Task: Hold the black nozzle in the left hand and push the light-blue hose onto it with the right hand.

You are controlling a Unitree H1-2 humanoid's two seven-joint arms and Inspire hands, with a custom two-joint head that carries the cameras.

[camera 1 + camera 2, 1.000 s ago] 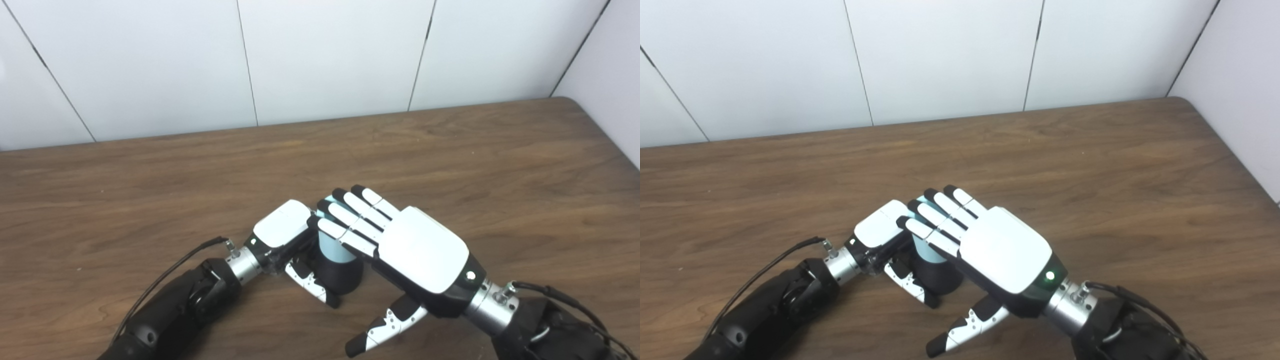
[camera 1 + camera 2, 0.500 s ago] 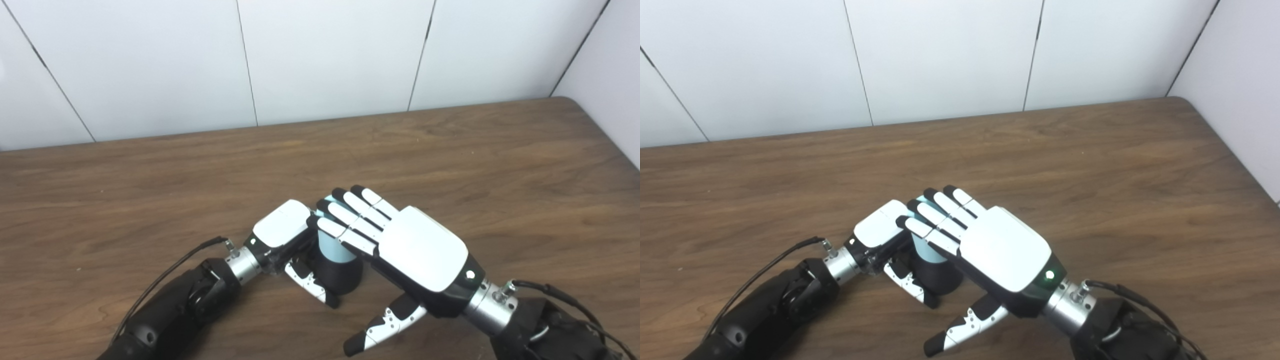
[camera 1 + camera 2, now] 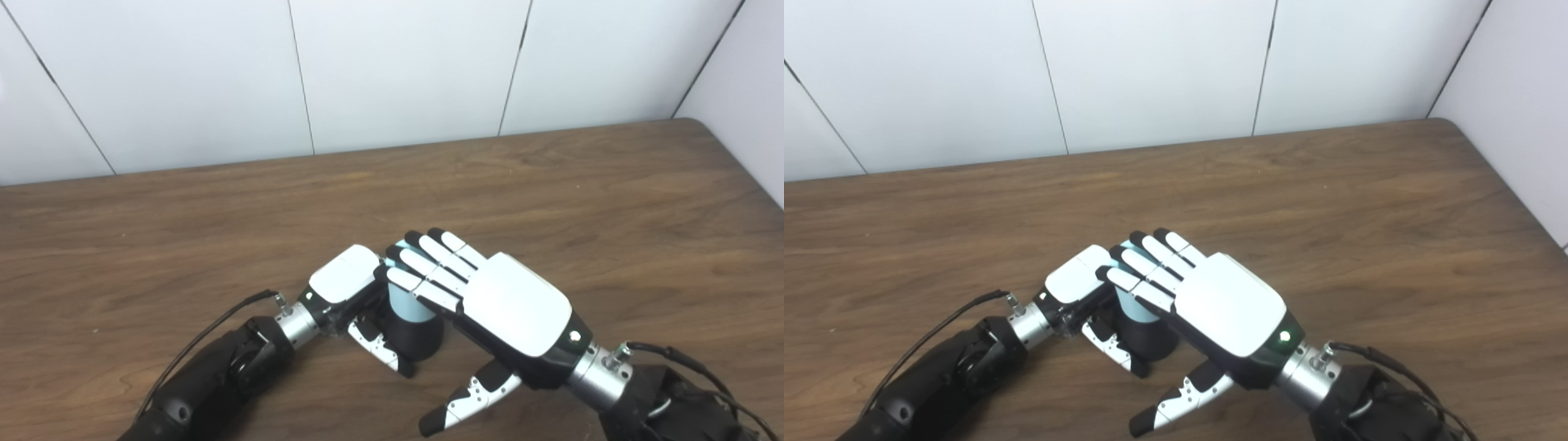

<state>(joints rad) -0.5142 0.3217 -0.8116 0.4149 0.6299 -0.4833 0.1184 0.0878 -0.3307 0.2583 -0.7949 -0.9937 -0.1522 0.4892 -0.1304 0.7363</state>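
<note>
We saw the light-blue hose [image 3: 405, 303] standing seated in the black nozzle [image 3: 418, 340] near the tabletop [image 3: 551, 184] front edge. Our left hand [image 3: 346, 288] was wrapped around the nozzle. Our right hand [image 3: 490, 300] lay flat on the hose top, fingers [image 3: 429, 266] straight, gripping nothing.

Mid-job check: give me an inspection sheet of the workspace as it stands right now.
Surface: brown wooden table, bare around the hands.
Job's things: light-blue hose stands upright in the black nozzle; how deep it is seated is hidden.
Clutter: nothing seen.
Hands: left hand wrapped around the nozzle; right hand flat, fingers straight and resting on the hose's top, thumb free.
Cables: black cable along the left forearm, another cable at the right wrist.
Surroundings: white panelled wall behind and at right.
</note>
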